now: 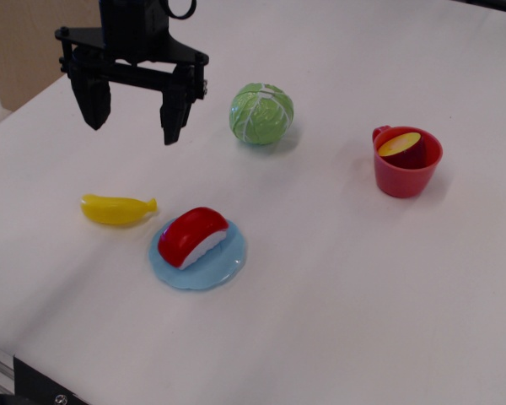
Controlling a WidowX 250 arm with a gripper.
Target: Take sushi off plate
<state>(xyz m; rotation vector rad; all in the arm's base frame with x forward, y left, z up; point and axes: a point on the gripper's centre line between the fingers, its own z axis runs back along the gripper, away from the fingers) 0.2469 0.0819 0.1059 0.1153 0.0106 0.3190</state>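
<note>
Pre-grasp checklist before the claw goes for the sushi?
1. Claw open: ok, jaws spread with nothing between them.
2. Sushi on plate: ok, lying at a diagonal.
3. Claw over sushi: not ok, it hangs up and to the left in the picture.
4. Banana apart from plate: ok, but close to its left rim.
5. Jaw line matched to sushi's diagonal: cannot tell.

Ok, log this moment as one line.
black pincer: open, raised, empty | red-topped toy sushi: on scalloped light-blue plastic plate | step: not grasped
</note>
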